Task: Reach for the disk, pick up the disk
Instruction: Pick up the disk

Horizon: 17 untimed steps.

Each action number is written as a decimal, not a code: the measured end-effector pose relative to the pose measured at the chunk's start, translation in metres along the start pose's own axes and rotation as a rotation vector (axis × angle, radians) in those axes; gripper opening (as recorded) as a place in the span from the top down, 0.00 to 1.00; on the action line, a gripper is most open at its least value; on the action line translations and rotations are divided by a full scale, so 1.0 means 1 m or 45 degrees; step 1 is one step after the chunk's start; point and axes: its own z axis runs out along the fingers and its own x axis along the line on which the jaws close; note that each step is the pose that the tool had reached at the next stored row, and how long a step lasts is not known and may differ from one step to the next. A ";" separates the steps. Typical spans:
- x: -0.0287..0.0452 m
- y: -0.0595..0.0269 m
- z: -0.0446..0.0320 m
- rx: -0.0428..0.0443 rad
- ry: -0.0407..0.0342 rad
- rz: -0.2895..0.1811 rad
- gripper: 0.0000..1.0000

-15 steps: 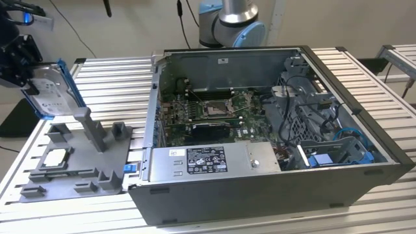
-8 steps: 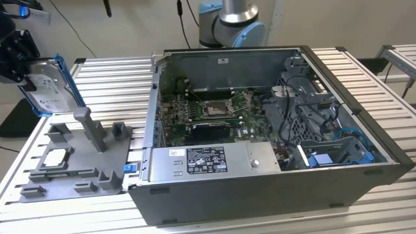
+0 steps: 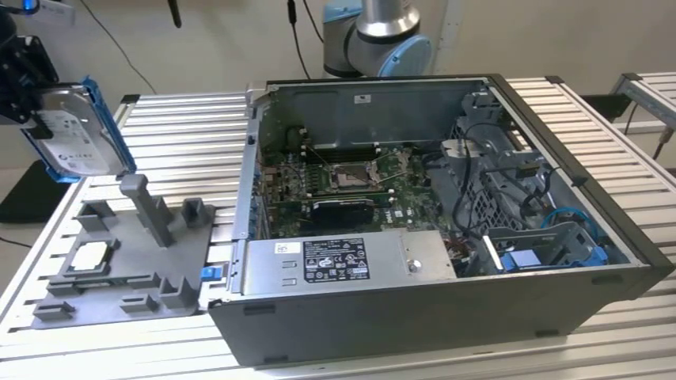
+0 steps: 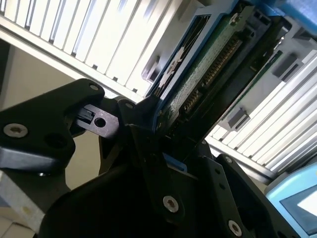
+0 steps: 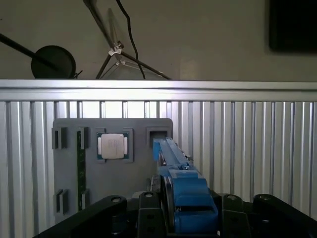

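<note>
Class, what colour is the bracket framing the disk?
Bright blue; the bracket shows best in the first wrist view.

Exterior view high, looking down on table; both wrist views close (share disk).

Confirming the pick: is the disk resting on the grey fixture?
No, the exterior view shows the gripper holding the disk above the grey fixture.
</note>
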 end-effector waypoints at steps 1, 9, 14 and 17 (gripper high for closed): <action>-0.0001 0.0000 -0.0017 0.000 0.0001 0.000 1.00; -0.0013 0.0004 -0.0146 0.000 0.0000 0.000 1.00; -0.0023 0.0007 -0.0248 0.000 0.0000 0.000 1.00; -0.0031 0.0010 -0.0338 0.000 -0.0003 0.000 1.00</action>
